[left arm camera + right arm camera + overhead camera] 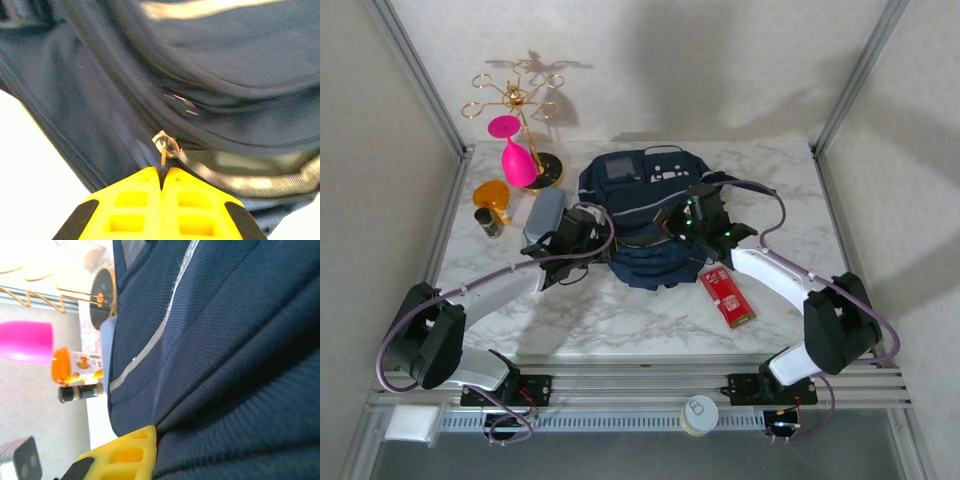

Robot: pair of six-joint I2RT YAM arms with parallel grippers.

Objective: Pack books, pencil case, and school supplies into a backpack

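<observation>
White print on the red pack [727,296] is too small to read.

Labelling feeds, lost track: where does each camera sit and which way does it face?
Top external: above and behind the bases, looking down on the marble table; both arms show, left hand and right hand at the navy fabric backpack.
Left wrist: on that arm, facing the backpack's metal zipper pull; shut yellow fingers show.
Right wrist: facing backpack fabric, image turned sideways; one yellow finger shows.
Shared: top and right wrist both catch the pink glass.
</observation>
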